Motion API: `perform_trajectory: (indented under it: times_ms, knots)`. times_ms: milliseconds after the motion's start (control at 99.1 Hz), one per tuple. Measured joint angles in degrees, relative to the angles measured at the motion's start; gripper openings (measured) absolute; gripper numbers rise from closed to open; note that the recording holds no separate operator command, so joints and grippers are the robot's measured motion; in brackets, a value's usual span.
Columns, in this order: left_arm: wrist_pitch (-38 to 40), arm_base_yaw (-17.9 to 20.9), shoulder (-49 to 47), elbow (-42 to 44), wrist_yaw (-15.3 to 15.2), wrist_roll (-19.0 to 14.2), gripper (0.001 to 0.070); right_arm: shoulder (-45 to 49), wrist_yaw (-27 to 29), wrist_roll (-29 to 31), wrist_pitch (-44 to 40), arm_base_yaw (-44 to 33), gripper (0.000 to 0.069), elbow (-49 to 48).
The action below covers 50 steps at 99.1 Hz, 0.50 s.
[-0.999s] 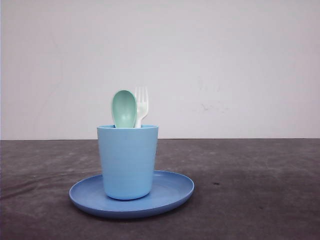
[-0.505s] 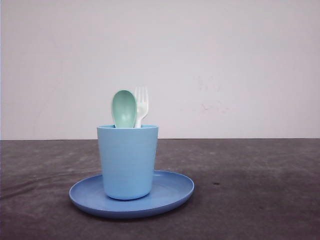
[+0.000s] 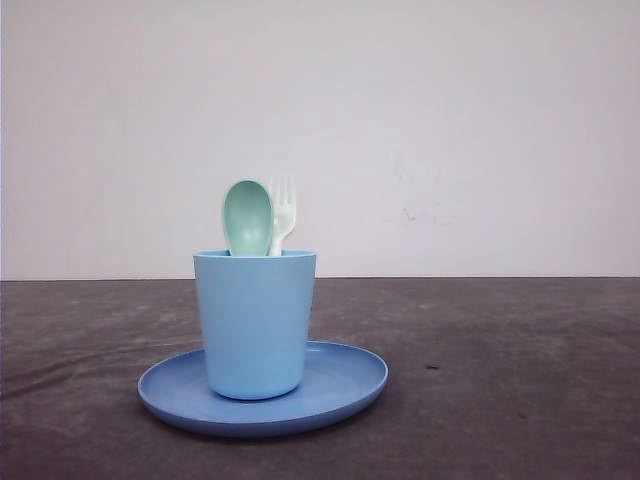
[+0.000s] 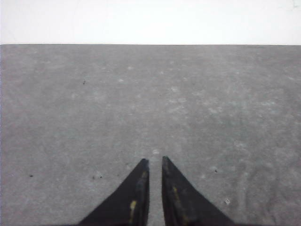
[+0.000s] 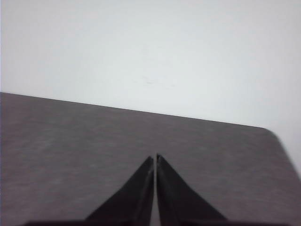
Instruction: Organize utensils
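A mint-green spoon point(image 3: 248, 217) and a small white fork point(image 3: 283, 212) stand upright, heads up, in a light blue cup point(image 3: 256, 323). The cup sits on a blue round plate point(image 3: 340, 380), left of centre on the table. Their handles are hidden inside the cup. My left gripper point(image 4: 154, 161) hangs over bare grey table, its black fingers drawn together with a narrow slit between them and nothing held. My right gripper point(image 5: 155, 157) is shut on nothing, its tips almost touching, over the dark tabletop near the far edge.
The grey table point(image 3: 500, 380) stretches wide to the right of the plate. A plain white wall point(image 3: 450, 130) stands behind the table's far edge. A rounded table corner point(image 5: 277, 136) appears in the right wrist view.
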Motion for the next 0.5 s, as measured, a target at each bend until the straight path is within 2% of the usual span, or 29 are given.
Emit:
perform_trajectory:
  times_ms: [121,232,373,505]
  knots:
    - [0.00,0.00,0.00,0.00,0.00,0.00,0.0024,-0.68,-6.91,-0.94,5.38,-11.39,0.0008,-4.17]
    - [0.00,0.00,0.00,0.00,0.00,0.00,0.0024,-3.65,-11.85,-1.22,12.52,-18.32,0.0008,-11.72]
    - [0.00,0.00,0.00,0.00,0.00,0.00,0.0024,-10.58,-14.84,-1.22,19.15,-21.99,0.0008,-22.97]
    - [0.00,0.00,0.00,0.00,0.00,0.00,0.0024,-18.69,-15.04,-1.22,20.06,-22.73,0.0008,-34.25]
